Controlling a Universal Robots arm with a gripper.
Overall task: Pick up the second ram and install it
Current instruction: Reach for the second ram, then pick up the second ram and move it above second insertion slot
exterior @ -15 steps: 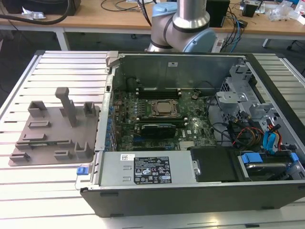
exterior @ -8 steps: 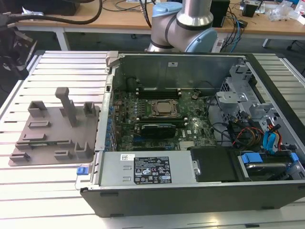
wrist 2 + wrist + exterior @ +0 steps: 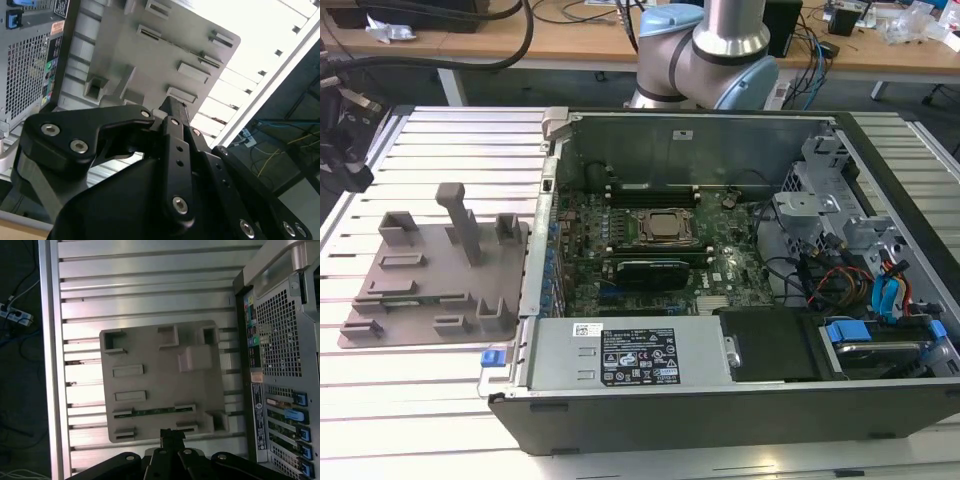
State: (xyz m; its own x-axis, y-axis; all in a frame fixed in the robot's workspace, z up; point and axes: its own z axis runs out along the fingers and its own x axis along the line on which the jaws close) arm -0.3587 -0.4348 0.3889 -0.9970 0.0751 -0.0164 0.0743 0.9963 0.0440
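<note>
end effector over the tray edge, ram in its slot

in the first wrist view the end effector (image 3: 169,434) is closed, fingertips together, holding nothing, over one edge of the grey tray (image 3: 160,365). the ram (image 3: 150,411), a thin green strip, sits on edge in a tray slot between raised blocks, near the fingertips but apart from them. the tray lies on the slatted table (image 3: 150,280), on the exterior view's left of the open case (image 3: 720,250).

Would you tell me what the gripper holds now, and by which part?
Nothing is held: the gripper hangs empty near the grey tray's edge, and the second ram lies in the tray.
</note>
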